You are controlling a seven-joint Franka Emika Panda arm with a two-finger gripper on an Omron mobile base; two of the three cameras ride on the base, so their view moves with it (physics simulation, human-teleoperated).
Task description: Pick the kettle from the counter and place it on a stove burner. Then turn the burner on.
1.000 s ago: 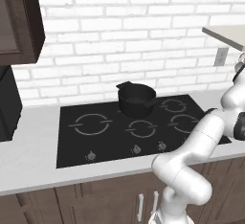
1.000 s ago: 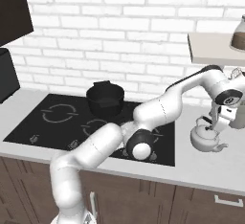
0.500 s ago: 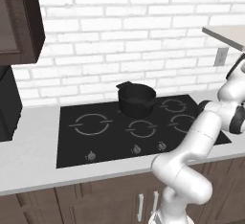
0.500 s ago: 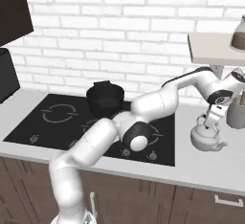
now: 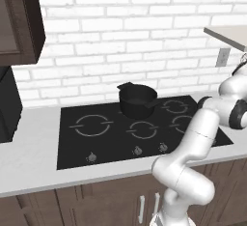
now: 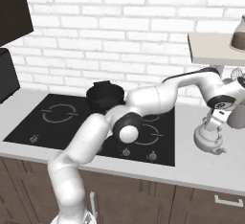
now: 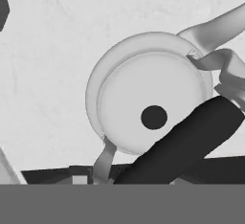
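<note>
— White brick ran behind the whole run of kitchen, and the pale surface [image 6: 201, 168] carried a black cooktop [image 6: 57, 132] set into it. How far had the job got?

— Hardly begun, by my reading. The kettle [image 6: 208, 137] stood on the surface just right of the cooktop, not on any burner [image 5: 143, 129]. The lift, the placing and the turning of the knob were all left to do.

— And the arm?

— It reached out over the kettle, with the fingers [image 6: 216, 121] down at the arched handle [image 7: 184, 144]. From the hand camera the dark handle crossed the round lid [image 7: 150, 103] and its black knob [image 7: 153, 117].

— Closed on it?

— I could not tell. The tips were hidden low in that picture, and the side view was too small to show a gap or a grip.

— Anything in the pots?

— A black saucepan [image 5: 137, 100] sat at the back of the cooktop; it looked empty. The kettle's lid was on, so its inside was hidden.
</note>
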